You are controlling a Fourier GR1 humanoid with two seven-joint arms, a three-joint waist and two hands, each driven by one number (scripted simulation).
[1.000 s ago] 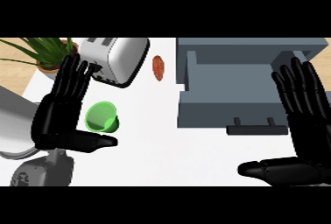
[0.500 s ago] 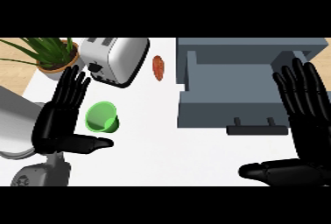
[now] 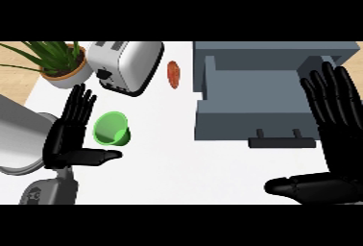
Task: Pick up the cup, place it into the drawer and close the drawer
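Observation:
A green cup (image 3: 112, 128) stands upright on the white counter (image 3: 177, 163), its mouth facing up. My left hand (image 3: 67, 139) stands open just left of the cup, fingers straight and pointing away, thumb reaching under the cup's near side without touching it. The grey drawer (image 3: 248, 105) is pulled open at the right, its handle (image 3: 281, 141) facing me and nothing inside. My right hand (image 3: 333, 139) is open beside the drawer's right edge, fingers up, thumb stretched leftward below the handle.
A silver toaster (image 3: 127, 63) and a potted plant (image 3: 60, 65) stand at the back left. A small reddish-brown item (image 3: 173, 73) lies between the toaster and the drawer. A metal pot (image 3: 21, 144) sits at the left edge behind my left hand.
My left hand has drawn back toward me and lower, so its fingertips no longer overlap the toaster. The right hand has barely shifted. The cup has not moved.

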